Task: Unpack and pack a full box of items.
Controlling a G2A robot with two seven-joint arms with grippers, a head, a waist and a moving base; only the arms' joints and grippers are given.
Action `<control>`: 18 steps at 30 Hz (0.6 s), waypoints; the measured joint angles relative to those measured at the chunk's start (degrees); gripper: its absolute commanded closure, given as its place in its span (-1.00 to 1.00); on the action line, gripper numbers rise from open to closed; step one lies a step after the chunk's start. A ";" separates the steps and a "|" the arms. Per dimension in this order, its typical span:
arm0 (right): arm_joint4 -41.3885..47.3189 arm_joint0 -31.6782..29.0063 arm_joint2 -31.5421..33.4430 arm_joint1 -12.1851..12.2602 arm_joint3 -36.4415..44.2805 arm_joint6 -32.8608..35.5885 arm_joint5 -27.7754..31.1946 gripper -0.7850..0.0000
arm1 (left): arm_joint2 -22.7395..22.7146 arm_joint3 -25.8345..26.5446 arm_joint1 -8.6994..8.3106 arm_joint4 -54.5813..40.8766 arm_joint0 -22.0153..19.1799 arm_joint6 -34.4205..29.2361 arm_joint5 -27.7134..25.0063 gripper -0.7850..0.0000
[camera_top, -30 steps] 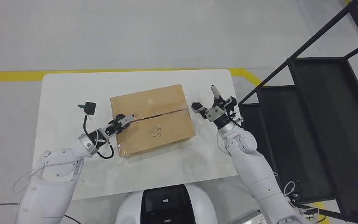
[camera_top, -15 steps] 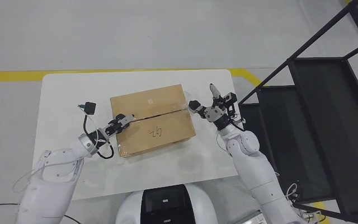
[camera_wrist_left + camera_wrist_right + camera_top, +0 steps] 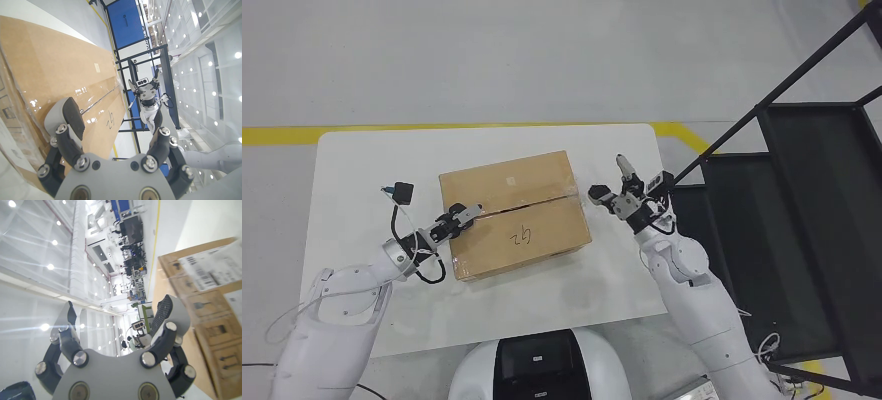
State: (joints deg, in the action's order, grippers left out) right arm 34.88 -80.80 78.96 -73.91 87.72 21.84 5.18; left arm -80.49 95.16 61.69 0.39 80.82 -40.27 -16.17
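Evidently wide-open, left pincer [image 3: 468, 214] sits at the box's [image 3: 507, 175] nine o'clock, right pincer [image 3: 606, 176] at three; snagged tape [image 3: 542, 200] could drag the box.

Box [image 3: 514, 213]: matt brown cardboard, top seam covered with glossy clear tape [image 3: 83, 90] that catches the light, white paper label [image 3: 213, 264] on one side. Left gripper [image 3: 115, 106] and right gripper [image 3: 118, 301]: smooth grey shells, shiny metal screws, pads [image 3: 160, 311] of black ribbed rubber. Table [image 3: 362, 170] smooth matt white; rack [image 3: 812, 200] dark matt metal.
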 measured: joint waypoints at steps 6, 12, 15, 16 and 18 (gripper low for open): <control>1.05 2.49 -1.03 -0.12 -4.76 -0.94 -7.67 -1.00 | 0.00 0.00 0.00 0.00 0.00 0.00 0.00 -1.00; 1.43 8.43 -5.35 -1.03 -13.13 -0.41 -11.38 -1.00 | 0.00 0.00 0.00 0.00 0.00 0.00 0.00 -1.00; 3.83 11.46 -6.93 -1.77 -17.43 0.26 -9.63 -1.00 | 0.00 0.00 0.00 0.00 0.00 0.00 0.00 -1.00; 4.63 12.35 -7.36 -2.01 -18.66 0.65 -8.78 -1.00 | 0.00 0.00 0.00 0.00 0.00 0.00 0.00 -1.00; 6.16 14.43 -8.21 -2.53 -21.38 1.33 -6.80 -1.00 | 0.00 0.00 0.00 0.00 0.00 0.00 0.00 -1.00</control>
State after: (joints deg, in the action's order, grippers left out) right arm 41.04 -66.38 70.75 -76.44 66.35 23.17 -1.62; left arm -80.49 95.16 61.69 0.39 80.82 -40.27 -16.17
